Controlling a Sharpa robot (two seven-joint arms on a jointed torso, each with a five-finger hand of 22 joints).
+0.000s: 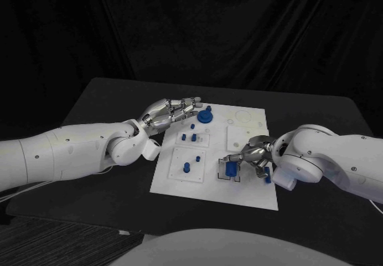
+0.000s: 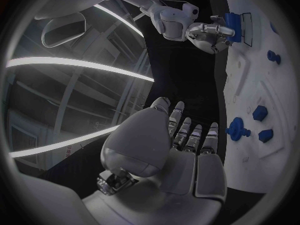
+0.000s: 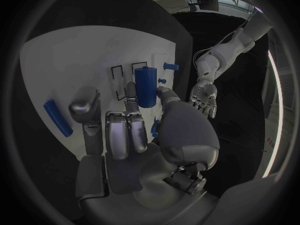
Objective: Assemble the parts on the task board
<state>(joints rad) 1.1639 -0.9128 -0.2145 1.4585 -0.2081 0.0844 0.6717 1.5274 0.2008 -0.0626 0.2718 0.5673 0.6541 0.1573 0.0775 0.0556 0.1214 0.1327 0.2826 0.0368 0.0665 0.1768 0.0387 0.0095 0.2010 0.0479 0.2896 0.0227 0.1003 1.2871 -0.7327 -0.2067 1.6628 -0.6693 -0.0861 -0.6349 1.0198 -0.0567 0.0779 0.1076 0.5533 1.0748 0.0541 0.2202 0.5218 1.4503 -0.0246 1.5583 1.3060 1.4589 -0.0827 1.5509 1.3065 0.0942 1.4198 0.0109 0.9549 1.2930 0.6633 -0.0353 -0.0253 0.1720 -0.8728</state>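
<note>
1. The white board (image 1: 214, 191) sat in the middle of the black table (image 1: 96, 105), with small blue parts spread across it.
2. The right hand (image 1: 249, 158) was down over the near right part of the board, fingers wrapped around a blue cylinder (image 1: 231, 169). The right wrist view showed it best: the cylinder (image 3: 145, 86) stood between a finger and the thumb, beside a black-outlined bracket mark on the board (image 3: 62, 60).
3. A longer blue bar (image 1: 267, 175) lay just beside that hand, near the board's right edge (in the right wrist view it was off to one side of the fingers (image 3: 57, 117), lying flat).
4. The left hand (image 1: 169, 114) hung at the far left corner of the board, fingers stretched out straight and a bit apart, holding nothing that I could see. The left wrist view had the same flat, open palm (image 2: 181, 150).
5. Right by its fingertips stood a round blue knob-like piece (image 1: 204, 116), close but not touching as far as I could tell.
6. A few small blue pegs (image 1: 189, 136) stood in the middle panel of the board, and a couple more (image 1: 187, 164) in the near left panel.
</note>
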